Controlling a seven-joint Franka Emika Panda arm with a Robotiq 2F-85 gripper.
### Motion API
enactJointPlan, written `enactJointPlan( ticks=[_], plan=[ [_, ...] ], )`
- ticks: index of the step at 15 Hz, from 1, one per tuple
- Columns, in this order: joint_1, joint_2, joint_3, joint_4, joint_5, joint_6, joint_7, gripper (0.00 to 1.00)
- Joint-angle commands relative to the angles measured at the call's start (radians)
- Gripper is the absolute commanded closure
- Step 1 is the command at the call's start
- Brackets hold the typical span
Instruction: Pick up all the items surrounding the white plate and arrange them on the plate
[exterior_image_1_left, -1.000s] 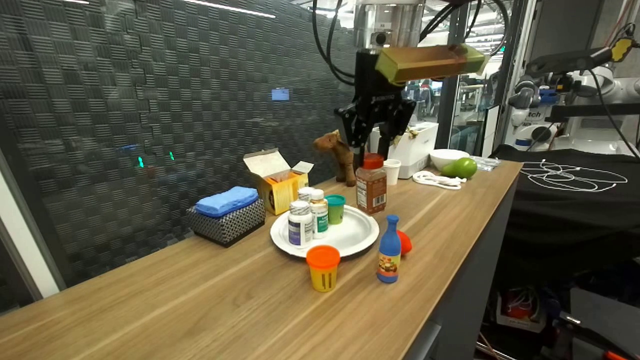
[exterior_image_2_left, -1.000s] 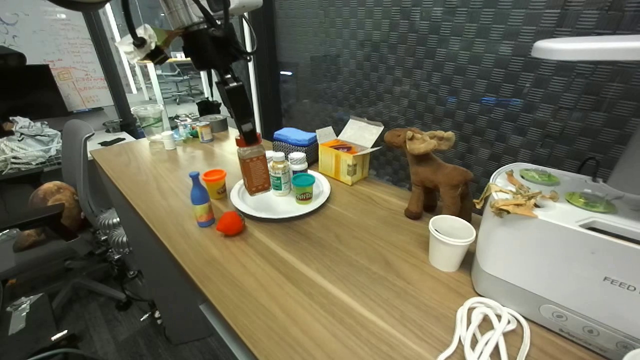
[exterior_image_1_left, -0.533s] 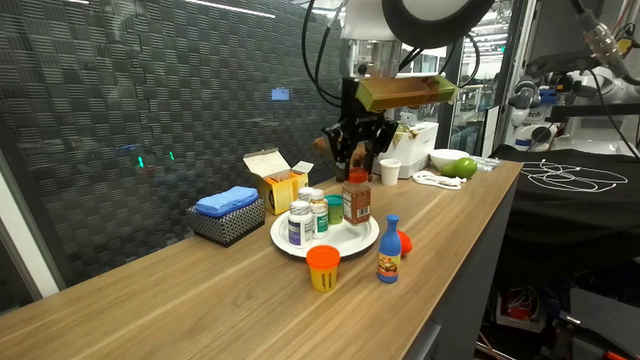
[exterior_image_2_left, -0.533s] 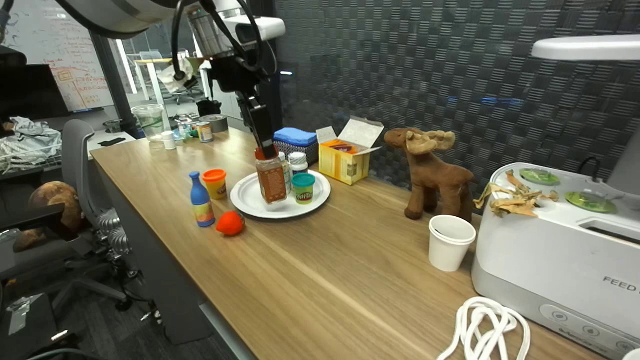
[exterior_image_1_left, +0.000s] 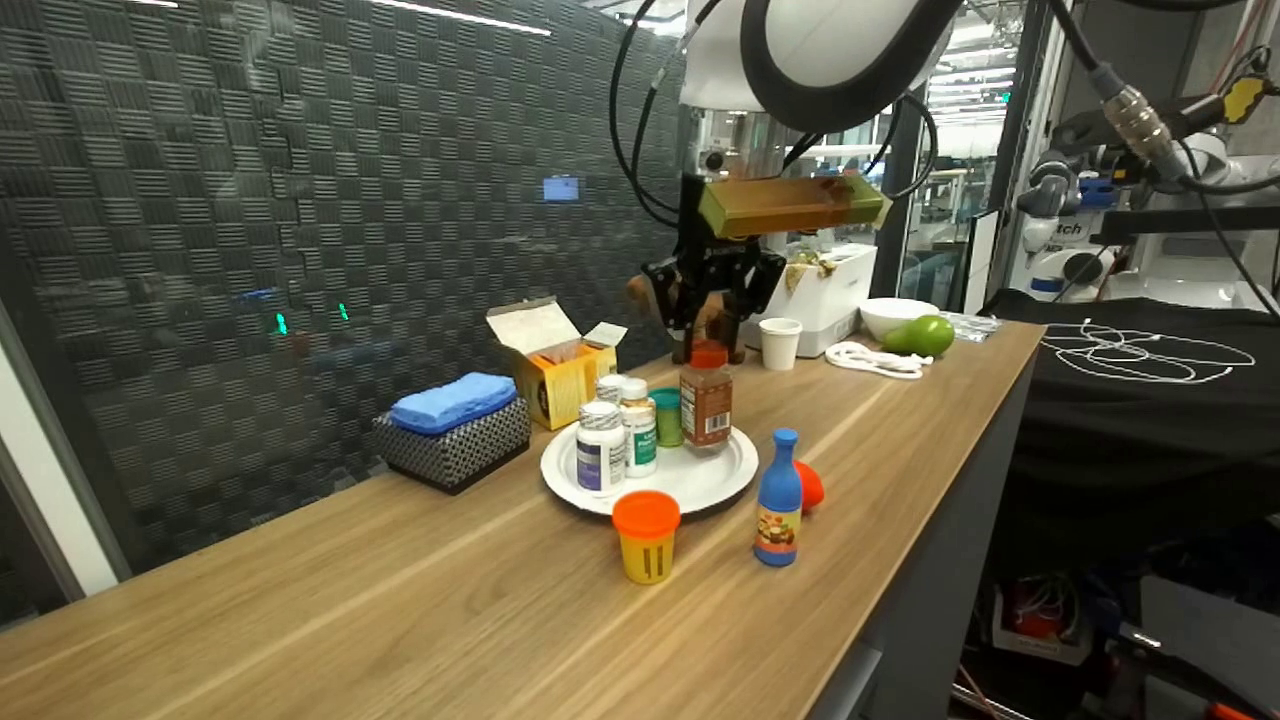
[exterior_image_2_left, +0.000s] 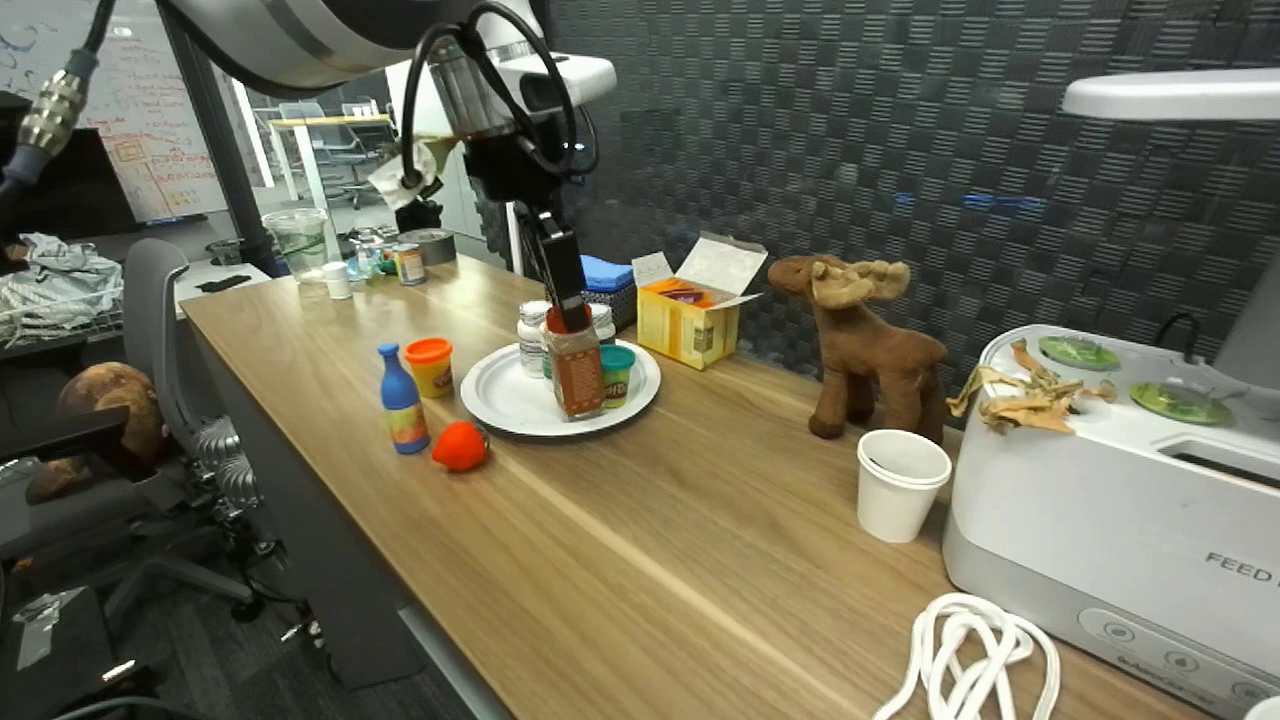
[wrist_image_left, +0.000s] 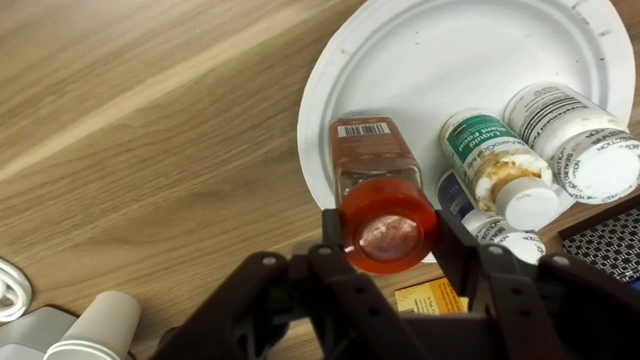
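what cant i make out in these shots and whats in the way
Green tub: in an exterior view, partly hidden by the jar; unseen in the wrist view, likely behind jar and gripper.
Jar's base: whether it touches the plate; any gap too small to judge in any view.
Moose: in an exterior view, largely hidden by the gripper.
Machine: in an exterior view, cut off by the right edge.
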Motion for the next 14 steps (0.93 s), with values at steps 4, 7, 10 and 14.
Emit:
enactJointPlan(
  ticks=[4, 7, 10, 14],
  plan=[
    [0.028, 0.043, -0.019, 0.054, 0.086, 0.041, -0.037, 0.76],
    [0.039, 0.058, -0.02, 0.059, 0.099, 0.052, -0.036, 0.76],
    [0.049, 0.066, -0.028, 0.051, 0.07, 0.065, -0.016, 0.76],
    [0.06, 0.07, -0.045, 0.043, 0.032, 0.088, 0.001, 0.76]
  ],
)
